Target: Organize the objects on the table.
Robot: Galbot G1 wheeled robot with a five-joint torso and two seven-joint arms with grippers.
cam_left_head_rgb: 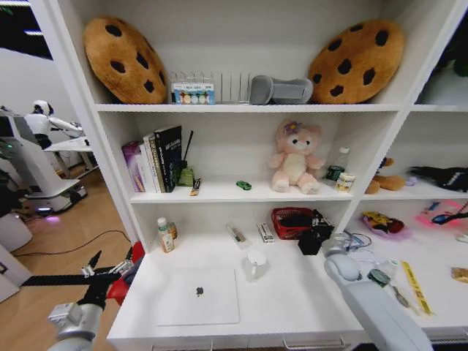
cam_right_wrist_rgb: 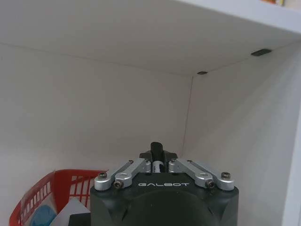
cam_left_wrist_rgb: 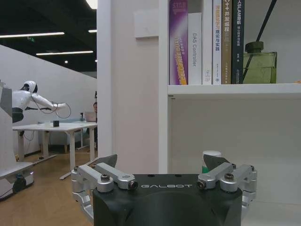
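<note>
Now | right gripper [cam_right_wrist_rgb: 160, 165] clenched on black pen [cam_right_wrist_rgb: 156, 155], red basket [cam_right_wrist_rgb: 51, 193] just beside it | left gripper [cam_left_wrist_rgb: 162, 165] released, off the table [cam_left_head_rgb: 292, 300] edge | laptop [cam_left_head_rgb: 198, 296] between both grippers.

A silver laptop [cam_left_head_rgb: 198, 295] lay closed on the white desk [cam_left_head_rgb: 292, 300] beside a white mug [cam_left_head_rgb: 256, 262]. The right gripper [cam_left_head_rgb: 315, 235] hung at the red basket [cam_left_head_rgb: 290, 222].

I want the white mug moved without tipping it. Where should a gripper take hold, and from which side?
Probably from above, pinching the rim of the white mug: it stands upright, mouth open, on the table. Its handle seems to face the laptop, so pinch the rim away from that.
</note>
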